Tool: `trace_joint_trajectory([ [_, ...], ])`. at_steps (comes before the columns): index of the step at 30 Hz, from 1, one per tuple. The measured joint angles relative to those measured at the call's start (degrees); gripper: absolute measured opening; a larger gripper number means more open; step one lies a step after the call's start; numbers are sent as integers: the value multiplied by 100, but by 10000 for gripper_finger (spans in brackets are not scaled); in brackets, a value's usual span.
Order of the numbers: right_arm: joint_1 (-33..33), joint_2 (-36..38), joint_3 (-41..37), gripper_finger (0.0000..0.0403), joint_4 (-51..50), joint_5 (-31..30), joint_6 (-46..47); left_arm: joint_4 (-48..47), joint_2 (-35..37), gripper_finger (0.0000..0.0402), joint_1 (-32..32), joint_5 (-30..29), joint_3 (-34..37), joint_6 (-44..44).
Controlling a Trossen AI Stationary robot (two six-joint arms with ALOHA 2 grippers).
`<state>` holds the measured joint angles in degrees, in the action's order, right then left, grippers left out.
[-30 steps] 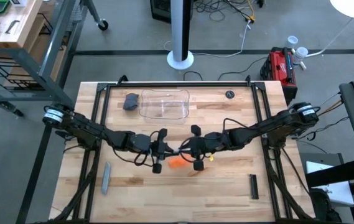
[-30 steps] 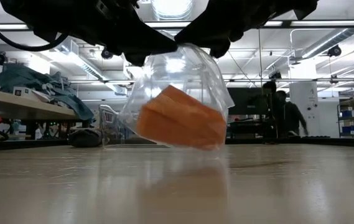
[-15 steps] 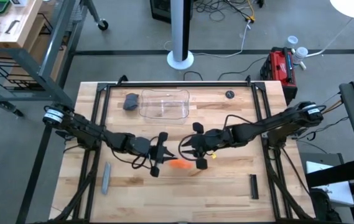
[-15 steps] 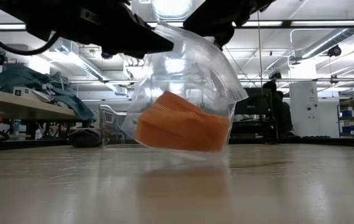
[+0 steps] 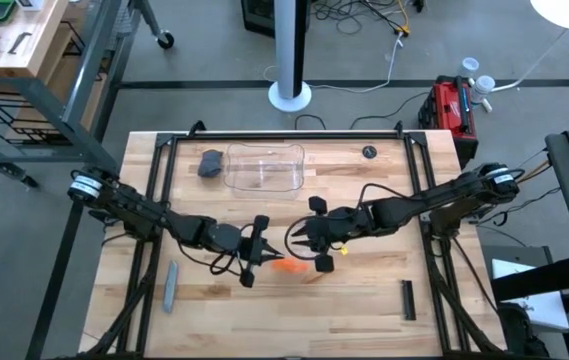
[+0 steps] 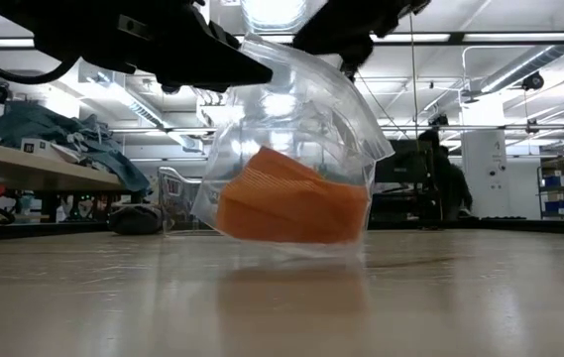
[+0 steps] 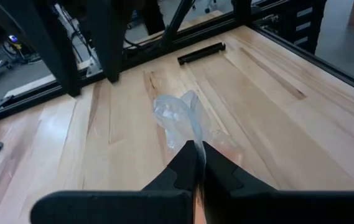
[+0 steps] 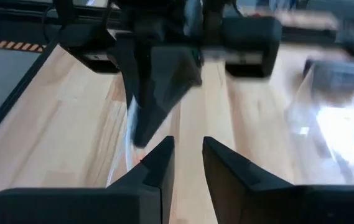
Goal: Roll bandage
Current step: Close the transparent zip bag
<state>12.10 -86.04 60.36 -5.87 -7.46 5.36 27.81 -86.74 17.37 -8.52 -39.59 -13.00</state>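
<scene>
The left gripper [image 5: 261,252] is pinching the clear wrapper [image 6: 291,119] holding the bandage [image 6: 291,203] mid-desk [image 5: 364,300], while the right gripper [image 5: 297,240] is hanging parted beside it.

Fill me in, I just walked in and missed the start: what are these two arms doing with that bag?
The orange bandage sits folded inside a clear plastic wrapper, which rests on the wooden table near its middle. The left gripper is shut on the wrapper's edge, holding it up. The right gripper faces it with its fingers apart; I cannot tell whether it touches the wrapper. The bandage is not out yet, so no rolling has begun.
</scene>
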Motion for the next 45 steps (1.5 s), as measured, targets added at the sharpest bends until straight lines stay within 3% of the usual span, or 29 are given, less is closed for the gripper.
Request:
trace_joint_trajectory([
  [4, 2, -6, -11, 81, -653, 108, 429, -70, 2, 0, -2, -6, 0, 68],
  [8, 3, 114, 11, 97, -697, 969, 611, -85, 2, 0, -4, -8, 0, 89],
  [11, 32, 227, 23, 107, -1010, 1199, 749, -87, 2, 0, -4, -10, 0, 89],
  [20, 422, 306, -197, 116, -1597, 1222, 794, -85, 0, 0, -4, -13, 0, 172],
  [27, 412, 227, -380, 90, -786, 1195, 255, -42, 0, 0, -11, -207, 0, 172],
  [32, 401, 108, -391, 74, -813, 895, 193, -29, -2, 0, -11, -214, 0, 178],
  [41, 263, -265, -391, 63, -497, 866, 56, 30, -2, 0, -11, -212, 0, 165],
  [45, 249, -269, -391, 66, -495, 486, -28, 45, -4, 0, -11, -211, 0, 188],
])
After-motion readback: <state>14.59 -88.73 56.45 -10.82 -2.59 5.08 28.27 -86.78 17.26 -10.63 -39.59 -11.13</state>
